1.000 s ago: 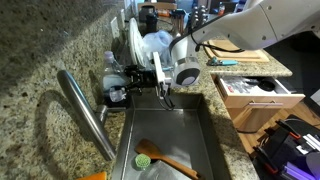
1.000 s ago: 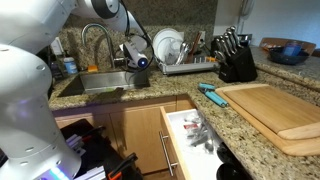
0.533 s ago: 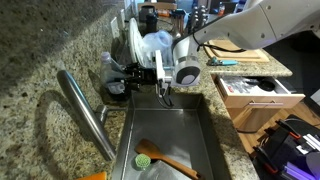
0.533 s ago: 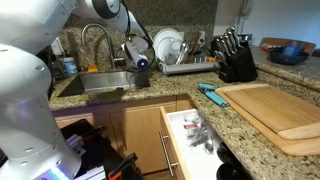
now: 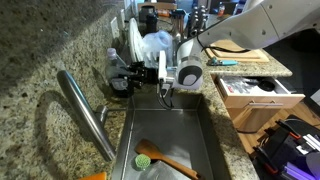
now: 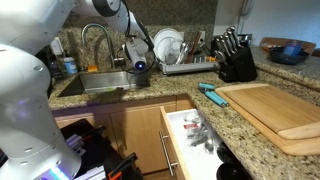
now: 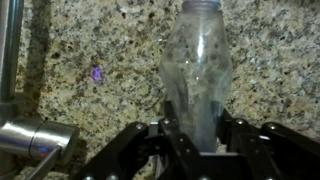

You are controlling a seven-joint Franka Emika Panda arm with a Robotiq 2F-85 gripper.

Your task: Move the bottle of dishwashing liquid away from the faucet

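Observation:
The bottle of dishwashing liquid (image 7: 198,65) is a clear plastic bottle standing between my jaws against the granite in the wrist view. My gripper (image 7: 196,135) is shut on its lower body. In an exterior view the gripper (image 5: 128,78) holds the bottle (image 5: 113,68) over the granite counter at the far end of the sink, beyond the base of the faucet (image 5: 88,115), a long steel spout. The faucet also shows at the left edge of the wrist view (image 7: 30,135) and as an arch in an exterior view (image 6: 96,35). There the gripper (image 6: 134,60) hides the bottle.
The steel sink (image 5: 205,135) holds a green scrubber and a wooden spatula. A dish rack with plates (image 5: 138,40) stands just behind the gripper. An open drawer (image 6: 190,130), a cutting board (image 6: 270,105) and a knife block (image 6: 236,58) are further along the counter.
My gripper has moved a little away from the faucet towards the dish rack, and the bottle has moved with it.

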